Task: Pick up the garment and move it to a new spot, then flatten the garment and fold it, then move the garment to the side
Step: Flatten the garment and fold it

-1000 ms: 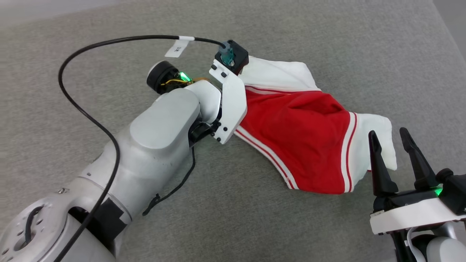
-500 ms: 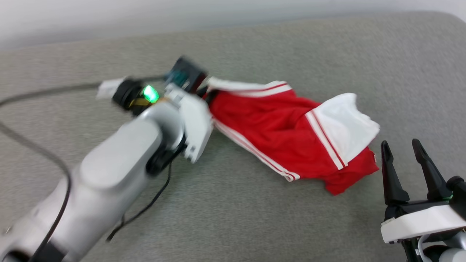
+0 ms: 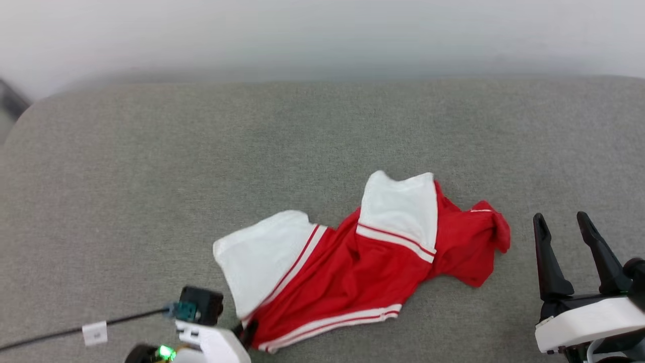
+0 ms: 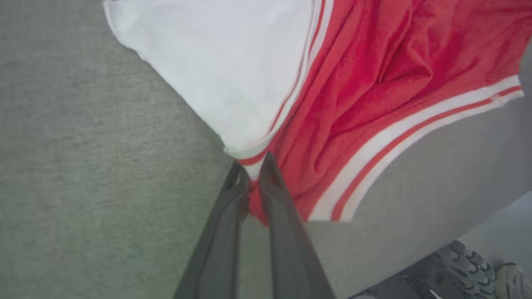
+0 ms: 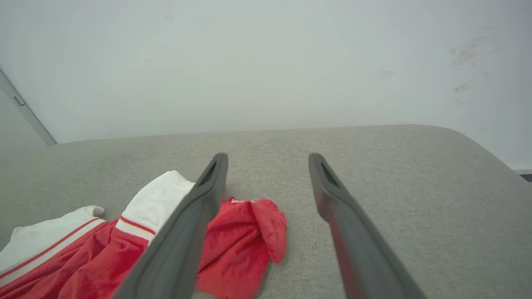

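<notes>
The garment (image 3: 363,272), red with white sleeves and striped trim, lies crumpled on the grey surface in the middle of the head view. Its lettering is hidden. My left gripper (image 3: 248,331) sits at its near left corner, low in that view. In the left wrist view the left gripper (image 4: 253,162) is shut on the garment's (image 4: 365,91) striped edge where the white sleeve meets the red. My right gripper (image 3: 561,218) stands open to the right of the cloth, apart from it. In the right wrist view the right gripper (image 5: 268,157) holds nothing, and the garment (image 5: 245,245) lies to its left.
A grey padded table (image 3: 151,166) with rounded far corners stands against a pale wall (image 3: 322,35). A black cable with a white tag (image 3: 94,333) runs off to the left from my left wrist. The robot's base and a wheel (image 4: 461,265) show below the table's near edge.
The head view has swung upward. My left arm has drawn back to the near edge, dragging the garment by its corner, so the cloth now lies differently. The right gripper stays open.
</notes>
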You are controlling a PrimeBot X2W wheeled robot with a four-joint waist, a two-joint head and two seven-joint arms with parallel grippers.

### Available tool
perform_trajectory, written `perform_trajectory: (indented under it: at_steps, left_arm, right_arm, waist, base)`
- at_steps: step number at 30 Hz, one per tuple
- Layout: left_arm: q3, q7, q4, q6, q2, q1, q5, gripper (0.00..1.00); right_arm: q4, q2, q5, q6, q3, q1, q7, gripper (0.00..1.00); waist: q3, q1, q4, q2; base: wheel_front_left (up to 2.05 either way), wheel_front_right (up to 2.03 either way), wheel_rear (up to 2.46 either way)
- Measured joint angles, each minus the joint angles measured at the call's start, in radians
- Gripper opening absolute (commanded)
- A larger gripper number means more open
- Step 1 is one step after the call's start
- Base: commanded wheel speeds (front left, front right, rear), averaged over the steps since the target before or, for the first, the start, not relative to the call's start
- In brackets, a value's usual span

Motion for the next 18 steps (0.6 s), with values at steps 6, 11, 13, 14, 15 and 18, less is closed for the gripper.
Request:
perform_trajectory:
  at_steps: [6, 11, 13, 14, 15, 18]
  left_arm:
    - [0.004, -0.035, 0.018, 0.027, -0.05, 0.11, -0.075, 1.0]
    - [0.018, -0.097, 0.044, 0.039, -0.063, 0.112, -0.044, 1.0]
    - [0.042, -0.15, 0.043, 0.044, -0.062, 0.096, -0.018, 1.0]
    - [0.052, -0.17, 0.043, 0.044, -0.058, 0.089, -0.009, 1.0]
    - [0.063, -0.201, 0.04, 0.045, -0.055, 0.086, 0.001, 1.0]
    - [0.097, -0.286, 0.032, 0.056, -0.042, 0.072, 0.045, 1.0]
  right_arm:
    - [-0.008, 0.0, -0.007, 0.0, 0.011, 0.012, 0.023, 1.0]
    - [-0.012, 0.0, -0.01, 0.0, 0.009, 0.036, 0.04, 1.0]
    - [-0.015, 0.0, -0.016, 0.0, 0.009, 0.049, 0.048, 1.0]
    - [-0.015, 0.0, -0.017, 0.0, 0.009, 0.055, 0.051, 1.0]
    - [-0.015, 0.0, -0.017, 0.0, 0.008, 0.06, 0.057, 1.0]
    - [-0.022, 0.0, -0.017, 0.0, 0.006, 0.074, 0.066, 1.0]
  waist:
    - [-0.032, -0.0001, 0.0, 0.0]
    - [-0.059, -0.0001, -0.002, 0.0]
    - [-0.074, 0.0, -0.002, 0.0]
    - [-0.082, -0.0001, -0.002, 0.0]
    - [-0.091, 0.0, -0.002, 0.0]
    - [-0.117, -0.0001, -0.003, 0.0]
  base:
    - [0.0, 0.0, 0.0]
    - [0.0, 0.0, 0.0]
    - [0.0, 0.0, 0.0]
    - [0.0, 0.0, 0.0]
    - [0.0, 0.0, 0.0]
    - [0.0, 0.0, 0.0]
